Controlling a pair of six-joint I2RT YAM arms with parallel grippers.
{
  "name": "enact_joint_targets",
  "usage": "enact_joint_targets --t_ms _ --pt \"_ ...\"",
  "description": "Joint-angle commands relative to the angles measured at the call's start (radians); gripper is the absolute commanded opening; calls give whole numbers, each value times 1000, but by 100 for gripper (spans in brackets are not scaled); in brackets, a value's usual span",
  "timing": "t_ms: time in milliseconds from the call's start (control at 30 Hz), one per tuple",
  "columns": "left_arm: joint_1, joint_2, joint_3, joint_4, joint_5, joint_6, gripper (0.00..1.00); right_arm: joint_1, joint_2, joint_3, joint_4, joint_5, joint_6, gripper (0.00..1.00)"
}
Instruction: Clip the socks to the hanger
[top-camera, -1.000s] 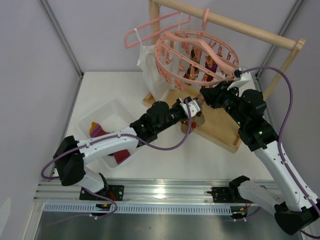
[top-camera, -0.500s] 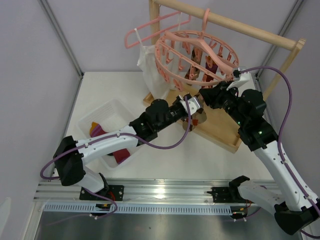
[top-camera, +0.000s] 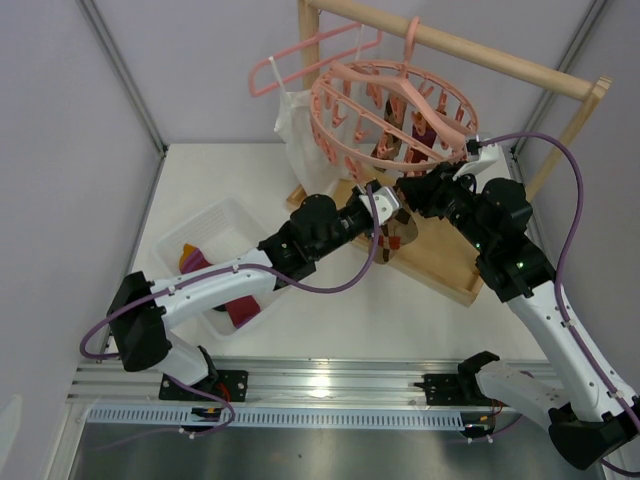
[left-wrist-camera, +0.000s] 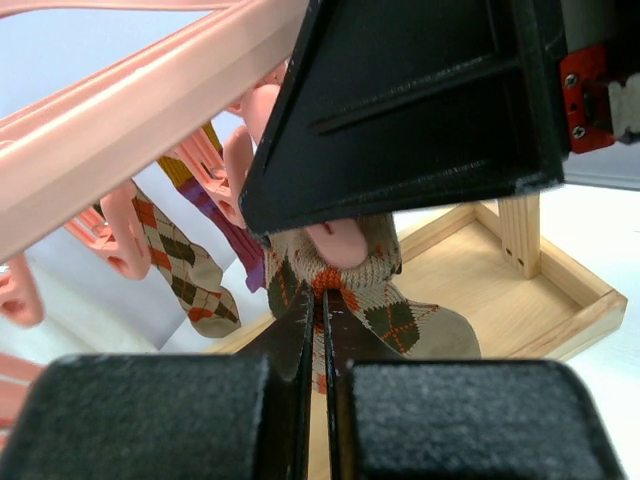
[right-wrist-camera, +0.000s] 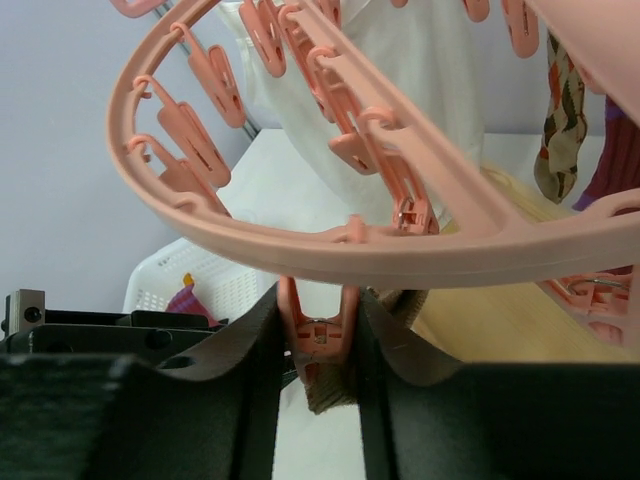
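The round pink hanger (top-camera: 345, 95) hangs from the wooden rail with several socks clipped on. My left gripper (top-camera: 388, 205) (left-wrist-camera: 322, 298) is shut on the cuff of a tan argyle sock (top-camera: 397, 236) (left-wrist-camera: 405, 315), holding it up under a pink clip (left-wrist-camera: 340, 245). My right gripper (top-camera: 412, 188) (right-wrist-camera: 320, 300) is partly open around that clip's two arms just below the outer ring (right-wrist-camera: 400, 250). The sock's cuff (right-wrist-camera: 335, 385) sits at the clip's mouth between the right fingers. Another argyle sock (left-wrist-camera: 175, 260) and a purple sock (left-wrist-camera: 235, 225) hang nearby.
A white basket (top-camera: 235, 205) at the left holds more socks (top-camera: 190, 260). The wooden rack base (top-camera: 450, 255) lies under the hanger. A thin pink coat hanger (top-camera: 300, 55) carries a white camisole (top-camera: 300, 135) at the back left.
My left gripper has risen toward the hanger with the argyle sock, bringing its cuff up to the clip. The right gripper has stayed around the clip.
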Motion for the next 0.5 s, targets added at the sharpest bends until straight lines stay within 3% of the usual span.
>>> enact_joint_targets --t_ms 0,33,133,300,400,467 --pt "-6 3 50 41 15 -42 1 0 -15 -3 -8 11 15 35" --pt "-6 4 50 39 15 -42 1 0 -20 -5 -10 20 9 52" --pt "-7 4 43 39 41 -51 1 -2 -40 -3 -24 58 -4 70" --pt "-7 6 32 29 60 -89 8 0 -67 12 -65 94 -33 79" --pt "-7 7 30 15 81 -129 25 0 -87 30 -88 146 -62 80" --pt "-7 6 32 -10 92 -155 46 0 -103 41 -96 155 -79 80"
